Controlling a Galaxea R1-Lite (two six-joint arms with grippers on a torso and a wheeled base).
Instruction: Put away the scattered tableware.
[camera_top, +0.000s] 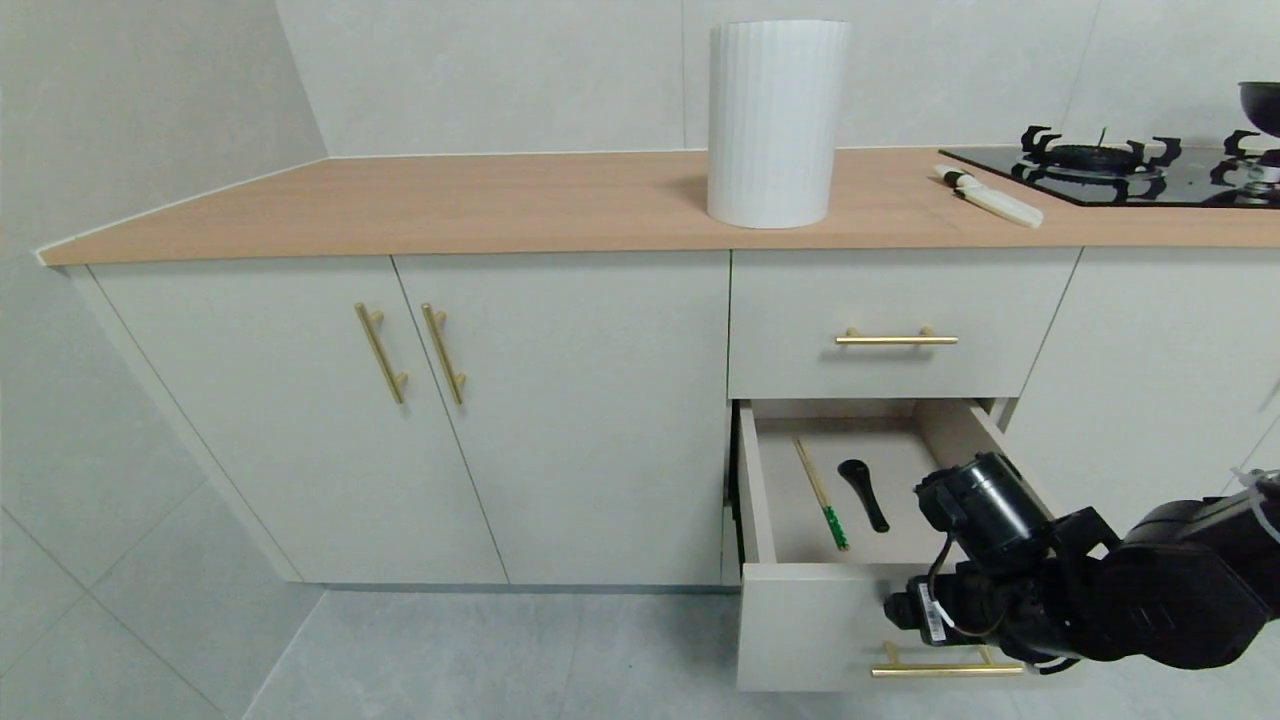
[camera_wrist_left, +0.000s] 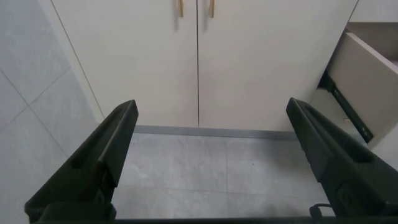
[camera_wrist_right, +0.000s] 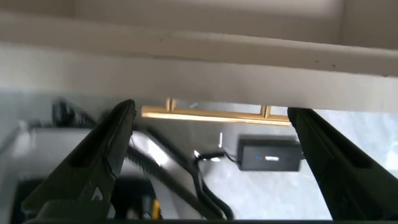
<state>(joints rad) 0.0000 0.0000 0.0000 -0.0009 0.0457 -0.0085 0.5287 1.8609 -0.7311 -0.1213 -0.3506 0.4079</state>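
So, big stuff first: the wooden countertop (camera_top: 450, 205) runs above the open drawer (camera_top: 800, 625), which is the lower of two and is pulled out. A white ribbed canister (camera_top: 772, 120) stands on the counter, above the drawer and a bit to its left.

The right gripper (camera_wrist_right: 211, 112) is right at the drawer's front panel, just under its top edge. Its jaws are spread wide with nothing in them, and the gold handle (camera_top: 910, 671) sits between and just beyond the fingertips. The left gripper (camera_wrist_left: 211, 107) is also wide open and empty. It's off to the left of the drawer, facing the double-door cabinet.

Smaller bits: a knife (camera_top: 990, 197) lies on the counter, up and to the right of the drawer. Inside the drawer, a black spoon (camera_top: 864, 492) and a pair of chopsticks (camera_top: 822, 492) lie side by side on the floor of it, near each other but not touching.

My read is that the right arm is working the handle, either about to grab it or just off it, I can't tell which. To do it well, centre the bar between the jaws, close fully before moving, then drive straight along the drawer's rails so it doesn't rack sideways. The knife isn't put away yet, so I'd leave the drawer open until it's in.
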